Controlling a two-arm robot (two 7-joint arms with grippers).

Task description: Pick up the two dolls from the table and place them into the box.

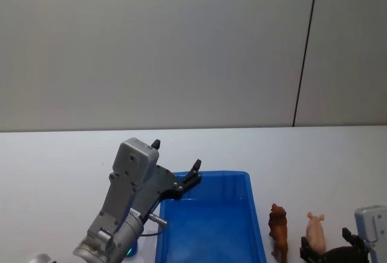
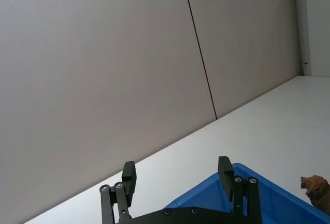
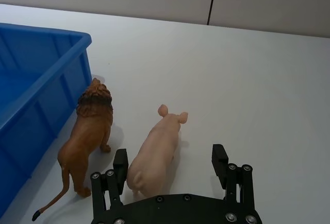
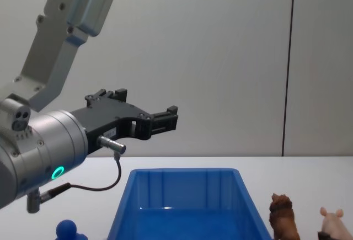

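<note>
Both dolls outside the box, both hands released

The blue box (image 1: 211, 187) sits on the white surface (image 1: 60, 166) with its ribbed walls and bare blue floor open to view. The lion (image 1: 279, 230) stands on the surface just beside the box's right wall, and the pink pig (image 1: 315, 230) stands just to the lion's right. Both are upright and face away from the robot. The right hand (image 3: 170, 154) is low behind the pig, its fingers spread wide with the pig's rear between them, gripping nothing. The left hand (image 1: 176, 154) hangs in the air over the box's left side, fingers apart and holding nothing.
</note>
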